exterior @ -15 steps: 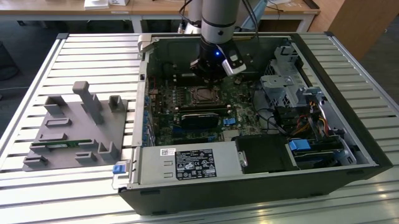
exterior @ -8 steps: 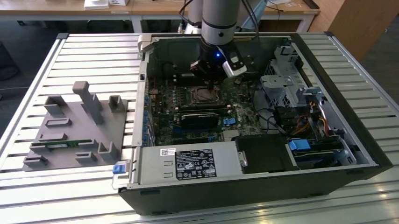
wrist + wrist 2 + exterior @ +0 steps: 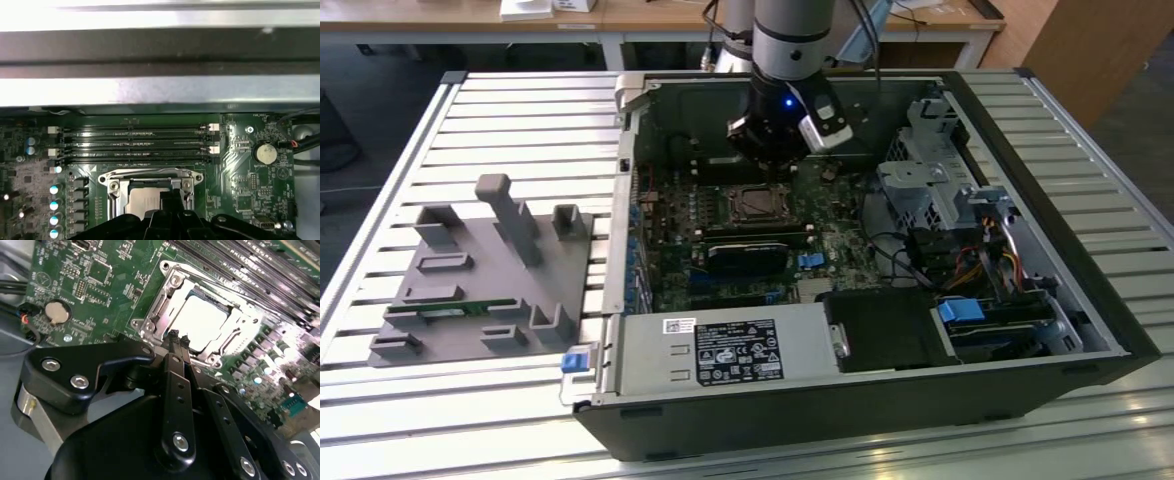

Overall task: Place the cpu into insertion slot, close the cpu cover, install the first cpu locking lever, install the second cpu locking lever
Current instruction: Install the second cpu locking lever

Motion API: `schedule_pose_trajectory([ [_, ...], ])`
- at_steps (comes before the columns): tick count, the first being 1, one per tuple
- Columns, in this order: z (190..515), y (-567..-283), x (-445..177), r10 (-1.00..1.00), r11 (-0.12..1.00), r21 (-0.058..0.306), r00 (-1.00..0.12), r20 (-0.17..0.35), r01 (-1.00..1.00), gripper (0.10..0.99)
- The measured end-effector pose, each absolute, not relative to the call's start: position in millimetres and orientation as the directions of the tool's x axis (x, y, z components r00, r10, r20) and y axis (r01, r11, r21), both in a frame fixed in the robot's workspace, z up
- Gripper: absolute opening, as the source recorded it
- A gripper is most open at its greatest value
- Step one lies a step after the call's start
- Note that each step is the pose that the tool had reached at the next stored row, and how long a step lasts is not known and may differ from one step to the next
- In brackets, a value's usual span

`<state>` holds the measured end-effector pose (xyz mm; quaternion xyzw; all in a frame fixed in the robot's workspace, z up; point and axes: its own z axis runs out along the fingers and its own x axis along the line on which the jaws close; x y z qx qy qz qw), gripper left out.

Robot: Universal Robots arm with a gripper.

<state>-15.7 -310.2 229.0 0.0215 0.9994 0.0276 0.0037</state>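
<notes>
The cpu [image 3: 202, 322] lies flat in the insertion slot [image 3: 165, 305], its dull silver-grey top showing through the square window of the cpu cover [image 3: 240, 327], a thin bright metal frame lying down over the chip's edges. The jaws stand closed, the two slim black fingertips [image 3: 174, 336] pressed together and gripping nothing; the gripper [image 3: 177, 337] hangs just above the cover's near edge, beside the chip.

In the exterior view the gripper [image 3: 771, 170] points straight down from the grey and black arm [image 3: 790, 40], which drops vertically into the open computer case [image 3: 1067, 290], over the socket [image 3: 755, 203].

In the first wrist view the cover [image 3: 150, 178] shows as a shiny frame with screw heads at its corners, the chip [image 3: 142, 205] pale beneath it. Beyond run long narrow black memory slots [image 3: 135, 145] in parallel rows, and a round silver coin battery [image 3: 264, 153] sits on the green circuit board [image 3: 240, 200]. A row of small cylindrical capacitors [image 3: 54, 210] with pale tops stands beside the socket.

The case lies on a slatted metal counter [image 3: 520, 110], with a grey moulded fixture block [image 3: 480, 275] beside it at the exterior view's left.
</notes>
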Motion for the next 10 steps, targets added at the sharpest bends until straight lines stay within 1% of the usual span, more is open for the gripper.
schedule_pose_trajectory([
  [5,229,-314,-16,0.043,0.998,0.055,-0.999,-0.006,0.043,0.106],
  [10,229,-333,-16,0.043,0.998,0.055,-0.999,-0.006,0.043,0.106],
])
